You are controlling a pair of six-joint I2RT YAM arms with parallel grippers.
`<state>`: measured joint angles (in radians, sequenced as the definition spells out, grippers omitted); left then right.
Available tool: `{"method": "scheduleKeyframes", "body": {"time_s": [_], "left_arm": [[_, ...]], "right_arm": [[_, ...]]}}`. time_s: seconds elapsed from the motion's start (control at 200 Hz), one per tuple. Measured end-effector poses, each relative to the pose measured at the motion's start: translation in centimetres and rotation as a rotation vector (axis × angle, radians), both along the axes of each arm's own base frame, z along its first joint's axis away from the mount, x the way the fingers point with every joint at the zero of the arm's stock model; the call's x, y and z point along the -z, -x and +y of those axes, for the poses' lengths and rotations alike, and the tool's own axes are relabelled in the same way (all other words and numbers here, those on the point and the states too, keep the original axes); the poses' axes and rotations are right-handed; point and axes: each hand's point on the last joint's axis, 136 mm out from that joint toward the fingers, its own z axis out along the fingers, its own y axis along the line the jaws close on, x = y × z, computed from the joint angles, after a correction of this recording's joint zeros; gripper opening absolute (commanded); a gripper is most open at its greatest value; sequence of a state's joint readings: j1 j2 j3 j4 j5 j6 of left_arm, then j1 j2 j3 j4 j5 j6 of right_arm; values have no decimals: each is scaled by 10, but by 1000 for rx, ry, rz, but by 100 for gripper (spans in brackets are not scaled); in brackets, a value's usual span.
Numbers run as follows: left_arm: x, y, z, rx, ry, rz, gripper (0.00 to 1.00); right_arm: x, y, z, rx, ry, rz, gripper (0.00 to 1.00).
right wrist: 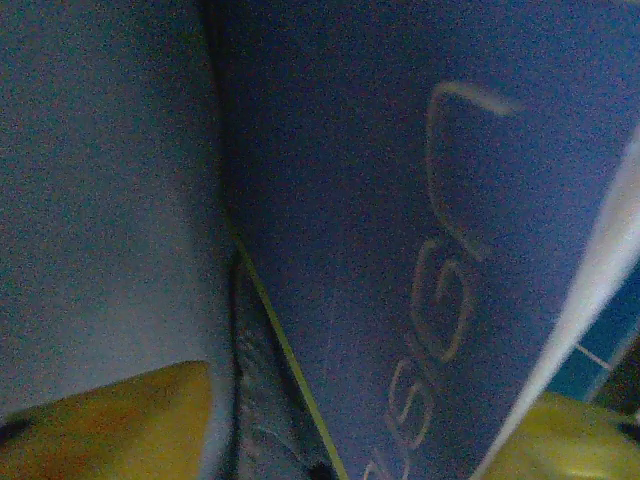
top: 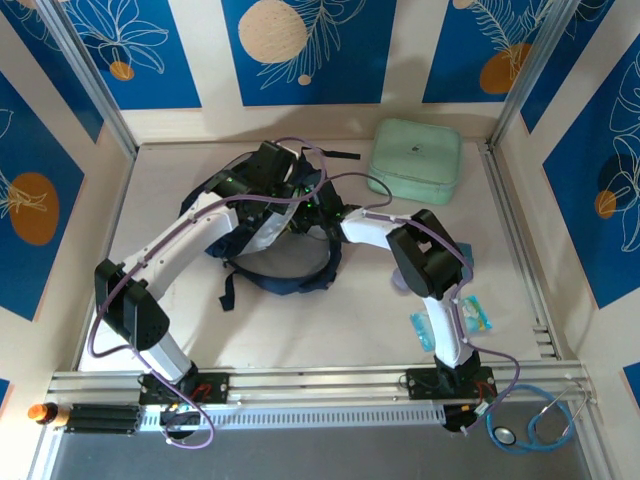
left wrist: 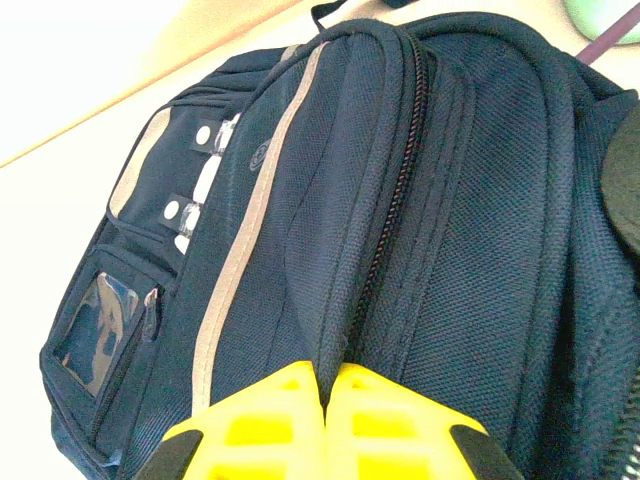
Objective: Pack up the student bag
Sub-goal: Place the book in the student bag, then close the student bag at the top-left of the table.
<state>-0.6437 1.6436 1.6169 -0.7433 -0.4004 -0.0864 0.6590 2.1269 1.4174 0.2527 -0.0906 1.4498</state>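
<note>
— Any wording legible here?
— Pale letters (right wrist: 440, 330) run along a flat blue cover (right wrist: 330, 150); "esg" reads clearest, the rest is cropped.
— And the large dark navy fabric backpack (left wrist: 470, 230)?
— A small round emblem (left wrist: 256, 153) beside its pale stripe (left wrist: 235, 260), too small to read.

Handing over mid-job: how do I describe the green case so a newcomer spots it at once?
Look to the far right corner of the table. There, to the right of the student bag, lies the green case. It is a pale mint, flat rounded square, whereas the bag is dark navy, lumpy and trailing black straps.
</note>
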Motion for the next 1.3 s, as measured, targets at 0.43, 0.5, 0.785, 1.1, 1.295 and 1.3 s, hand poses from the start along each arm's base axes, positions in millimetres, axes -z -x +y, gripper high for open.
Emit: {"method": "scheduleKeyframes", "body": {"time_s": [0.43,0.5,0.785,1.1,1.295,1.3], "left_arm": [[4,1,-4,-20,64,25,0],[5,2,-7,-15,88,37,15],[22,1,-22,9,208,51,84],[66,30,96,-360,386,109,96],[119,64,179,-702,575,149,88],[122,65,181,-712,581,153,88]], "right_arm": [[-36,66,-70,88,12,164,86],[-33,72,-80,109,30,194,86],[-29,83,-151,259,223,231,86],[-71,79,-169,191,373,11,87],[-60,92,-160,78,431,-9,86],[-60,92,-160,75,433,-9,86]]}}
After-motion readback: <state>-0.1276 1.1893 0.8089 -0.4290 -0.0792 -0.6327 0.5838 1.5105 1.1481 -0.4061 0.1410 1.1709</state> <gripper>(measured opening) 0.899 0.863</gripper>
